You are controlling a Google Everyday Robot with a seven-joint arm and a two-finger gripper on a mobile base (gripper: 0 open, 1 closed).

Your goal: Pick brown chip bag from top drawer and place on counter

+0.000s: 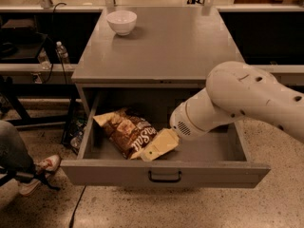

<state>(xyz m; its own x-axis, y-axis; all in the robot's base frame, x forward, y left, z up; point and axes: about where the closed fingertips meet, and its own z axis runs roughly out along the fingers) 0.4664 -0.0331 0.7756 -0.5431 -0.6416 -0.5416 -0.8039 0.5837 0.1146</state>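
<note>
The top drawer (164, 175) stands pulled open below the counter (161, 42). The brown chip bag (126, 131) lies in the drawer's left half, dark brown with pale yellow ends and white lettering. My gripper (154, 148) reaches down into the drawer from the right on a thick white arm (237, 101). Its cream-coloured tip hovers above the bag's right end.
A white bowl (121, 22) stands at the counter's back left. A person's leg and shoe (35, 172) are on the floor at the left. A water bottle (61, 53) and dark shelving stand behind on the left. The floor is speckled terrazzo.
</note>
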